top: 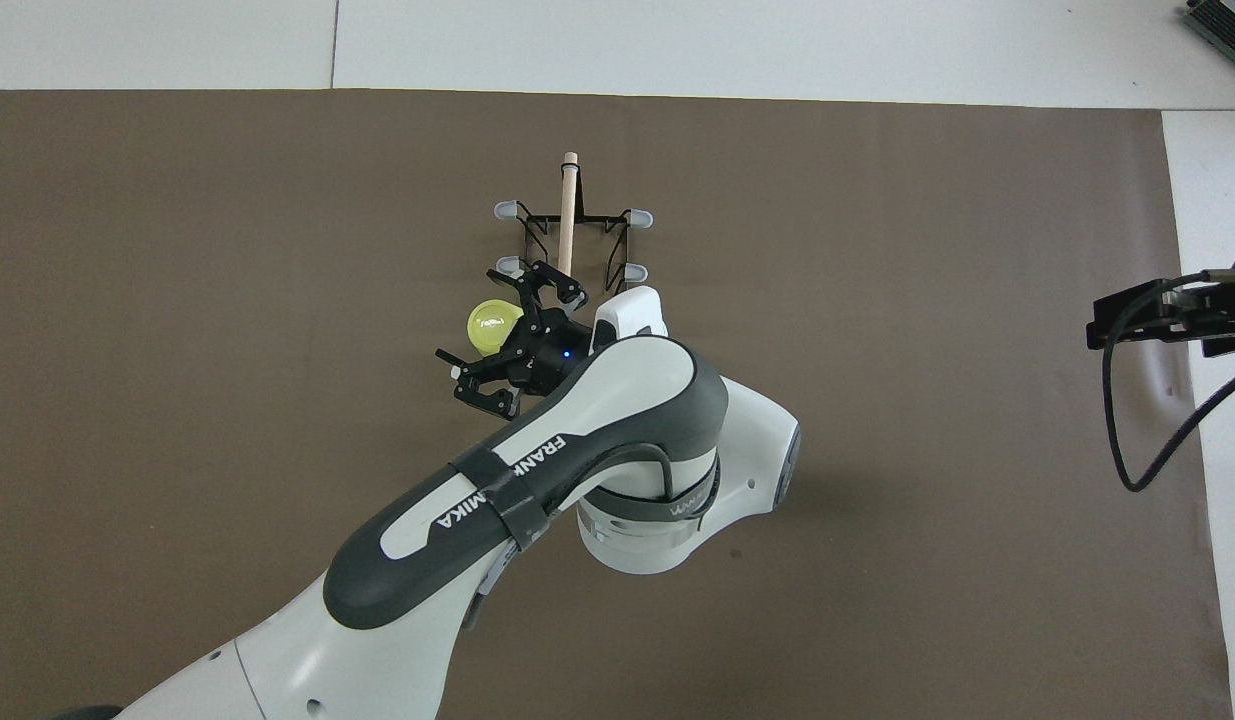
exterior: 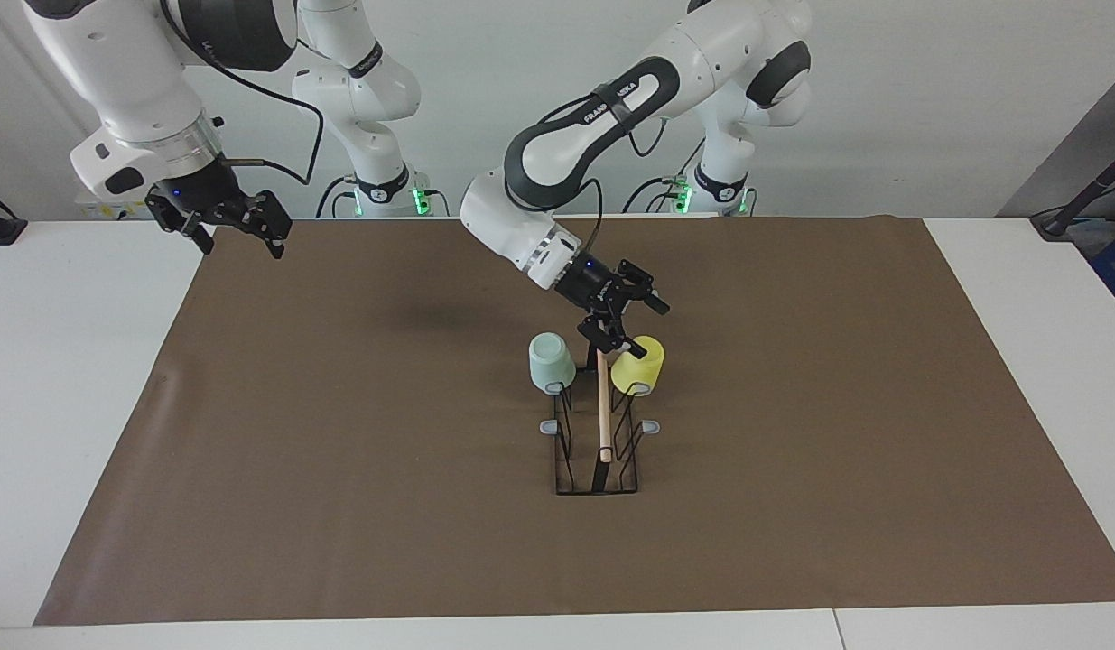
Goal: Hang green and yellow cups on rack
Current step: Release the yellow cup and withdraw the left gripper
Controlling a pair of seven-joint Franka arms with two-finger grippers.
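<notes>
The rack (exterior: 599, 424) stands mid-mat (exterior: 340, 451), lengthwise away from me. On its prongs nearest me hang two cups (exterior: 552, 361), one (exterior: 637, 366) on each side of the rod (exterior: 603, 406). My left gripper (exterior: 622, 316) hangs just over the rack's near end, between the cups. My right gripper (exterior: 223, 221) waits over the mat's edge at its own end.

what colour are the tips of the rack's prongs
Grey tips on the black wire rack; clearest in the overhead view.
</notes>
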